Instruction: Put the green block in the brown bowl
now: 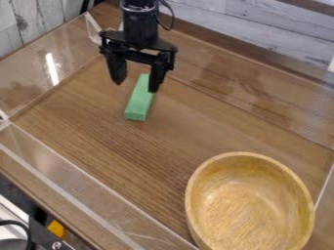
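The green block (139, 99) lies flat on the wooden table, its long side running toward the camera. My black gripper (139, 77) points straight down over the block's far end, jaws open, one finger on each side of it. The left fingertip does not touch the block, and I cannot tell whether the right one touches it. The brown bowl (251, 206) sits with nothing in it at the front right, well apart from the block.
Clear plastic walls (53, 146) ring the wooden table surface on the left and front. A white plank wall (261, 24) stands behind. A black device with a yellow label (46, 232) sits at the bottom left corner, outside the enclosure.
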